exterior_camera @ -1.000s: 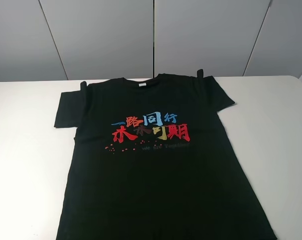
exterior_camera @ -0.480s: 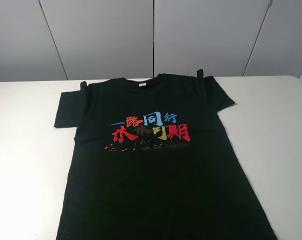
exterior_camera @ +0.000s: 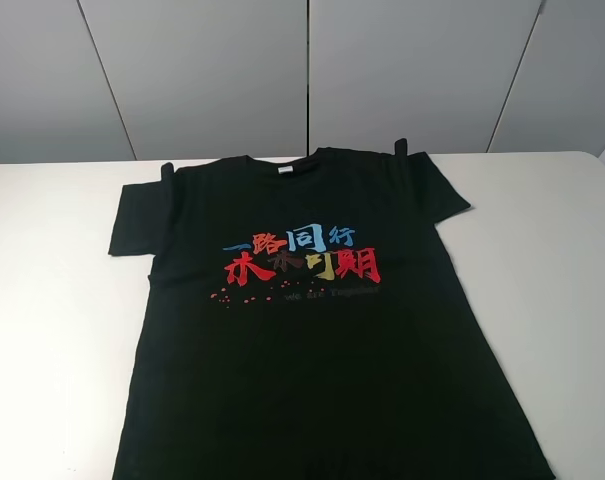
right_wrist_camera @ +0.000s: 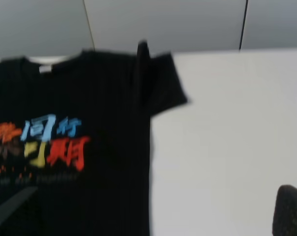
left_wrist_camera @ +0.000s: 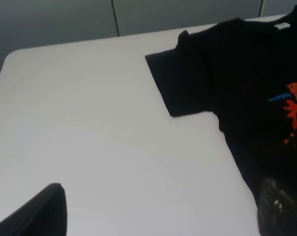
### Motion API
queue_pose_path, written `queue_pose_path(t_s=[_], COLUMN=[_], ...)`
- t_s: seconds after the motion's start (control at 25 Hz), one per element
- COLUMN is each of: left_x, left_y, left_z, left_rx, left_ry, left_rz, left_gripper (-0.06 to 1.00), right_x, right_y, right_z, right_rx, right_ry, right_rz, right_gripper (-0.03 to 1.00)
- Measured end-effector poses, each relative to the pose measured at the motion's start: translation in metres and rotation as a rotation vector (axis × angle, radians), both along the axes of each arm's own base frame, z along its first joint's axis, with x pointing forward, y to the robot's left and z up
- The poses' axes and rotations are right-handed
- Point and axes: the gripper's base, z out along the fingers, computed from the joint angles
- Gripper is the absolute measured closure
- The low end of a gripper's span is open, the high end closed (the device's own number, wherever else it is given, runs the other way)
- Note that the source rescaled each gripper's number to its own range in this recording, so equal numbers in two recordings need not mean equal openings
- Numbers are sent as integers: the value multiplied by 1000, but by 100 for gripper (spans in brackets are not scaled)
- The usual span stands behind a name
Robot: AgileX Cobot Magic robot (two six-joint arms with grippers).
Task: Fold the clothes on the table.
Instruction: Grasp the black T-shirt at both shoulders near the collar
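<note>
One black T-shirt (exterior_camera: 302,380) lies flat and print-up on the one white table (exterior_camera: 52,300), collar toward the far edge and both sleeves spread. Grey wall panels (exterior_camera: 202,70) stand behind. Two small black tabs (exterior_camera: 167,170) rise at the shoulders, possibly bunched fabric. The left gripper (left_wrist_camera: 163,196) hangs wide apart over bare tabletop beside the left sleeve. The right gripper (right_wrist_camera: 160,196), equally wide and empty, hangs over the shirt's right edge.

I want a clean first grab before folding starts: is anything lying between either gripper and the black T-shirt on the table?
Nothing visible does. The T-shirt lies spread flat on the white table, with only bare tabletop around it. The left gripper and right gripper are both open by its side edges.
</note>
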Motion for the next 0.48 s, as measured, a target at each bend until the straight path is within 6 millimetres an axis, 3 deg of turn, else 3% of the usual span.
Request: queue_pose_path(t_s=[0.2, 0.36, 0.48], left_x=[41, 90, 130], left_y=[-4, -9, -13], left_z=[35, 52, 57], left_rx=[104, 213, 309], left_ry=[116, 242, 326], left_rz=[-68, -163, -261], left_gripper=[-6, -6, -6], right_x=[30, 74, 119], right_y=[-2, -1, -2], right_z=[47, 72, 76], right_rx=[-62, -125, -178], right_ry=[43, 126, 220], right_rz=[49, 169, 270], right_gripper=[-3, -3, -3])
